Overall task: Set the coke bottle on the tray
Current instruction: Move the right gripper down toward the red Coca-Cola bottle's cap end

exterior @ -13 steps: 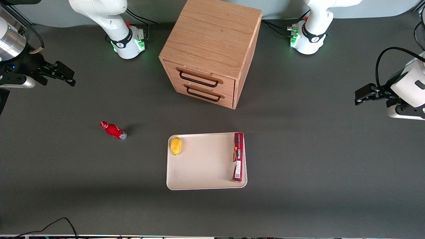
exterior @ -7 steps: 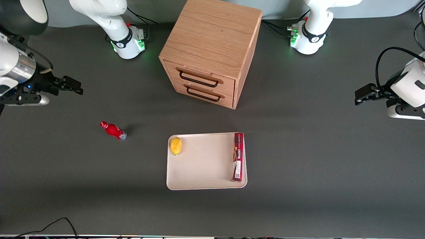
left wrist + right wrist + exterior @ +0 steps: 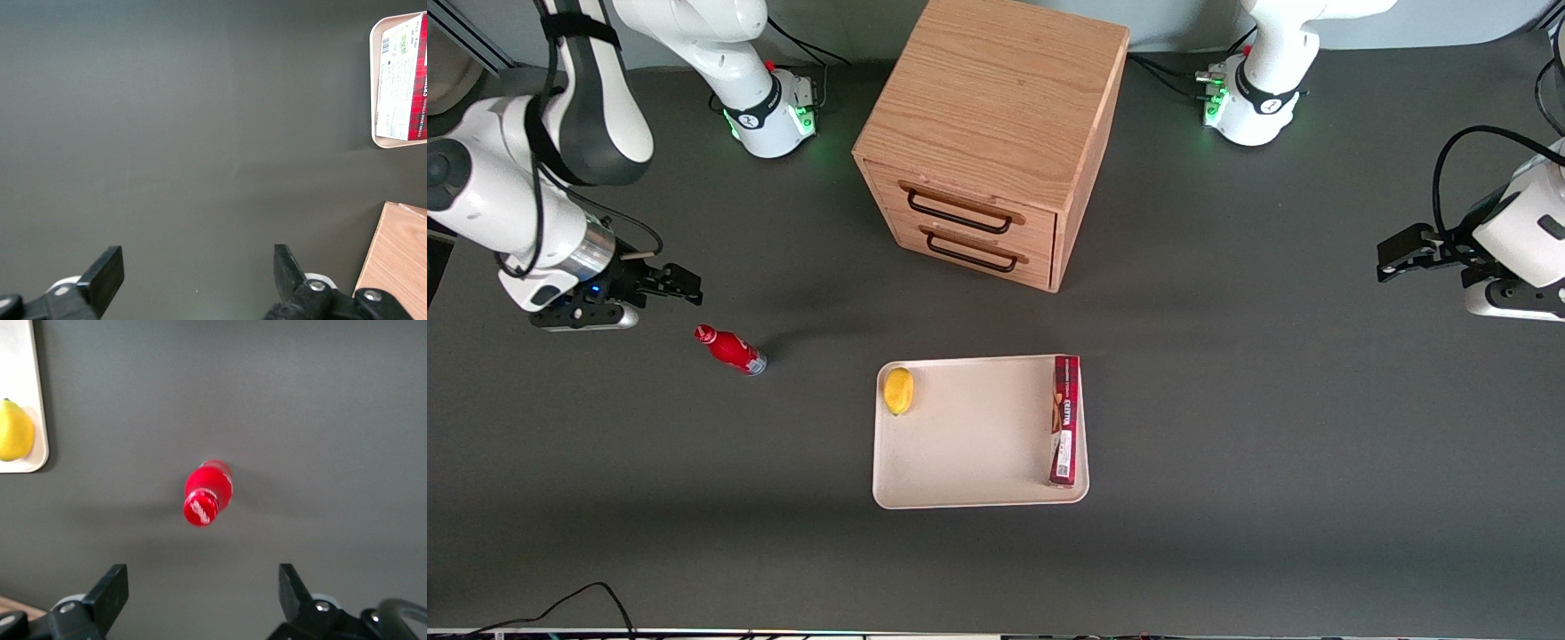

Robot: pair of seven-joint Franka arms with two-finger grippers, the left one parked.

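Observation:
The coke bottle (image 3: 729, 348) is small and red with a red cap and stands upright on the dark table toward the working arm's end. It also shows in the right wrist view (image 3: 207, 492), seen from above. The cream tray (image 3: 969, 444) lies in front of the drawer cabinet, nearer to the front camera. My right gripper (image 3: 685, 288) is open and empty. It hovers above the table, a little farther from the front camera than the bottle. In the right wrist view the gripper (image 3: 203, 593) has its fingers spread wide, with the bottle ahead of them.
A yellow fruit (image 3: 898, 390) lies in one corner of the tray, also visible in the right wrist view (image 3: 15, 430). A long red box (image 3: 1064, 420) lies along the tray's edge nearest the parked arm. A wooden drawer cabinet (image 3: 991, 133) stands at the table's middle.
My right gripper has swung in from the table's end toward the bottle and come nearer to the front camera. The bottle, tray, fruit and box have not moved.

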